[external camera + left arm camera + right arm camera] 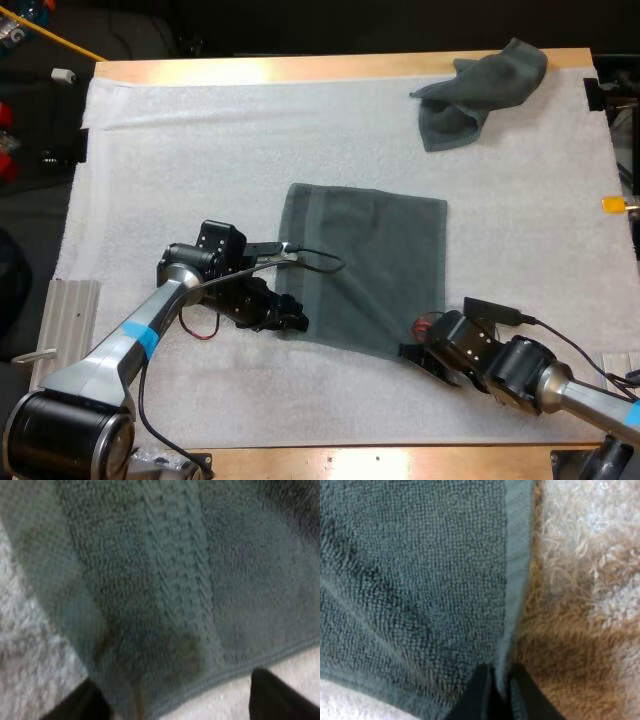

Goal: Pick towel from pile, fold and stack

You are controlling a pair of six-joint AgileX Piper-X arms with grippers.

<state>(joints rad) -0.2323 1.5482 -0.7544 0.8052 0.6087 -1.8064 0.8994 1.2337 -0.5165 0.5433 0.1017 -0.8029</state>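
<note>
flat towel (370, 265) spread mid white mat (200, 150). crumpled towel (480, 90) at mat's far right corner, well apart. left gripper (290, 318) at flat towel's near left corner, fingers (272, 697) wide, straddling hem, not clamped. right gripper (415, 352) at near right corner, fingers (480, 695) narrow, pinching flat towel's side hem.

The right gripper (501, 682) pinches, between its two black fingers (479, 695), the hemmed edge of the dark grey-green towel (410, 580), whose looped pile spreads flat to one side of that hem, while the fuzzy white mat (585, 545), shaded brownish near the fingers, lies on the other.
</note>
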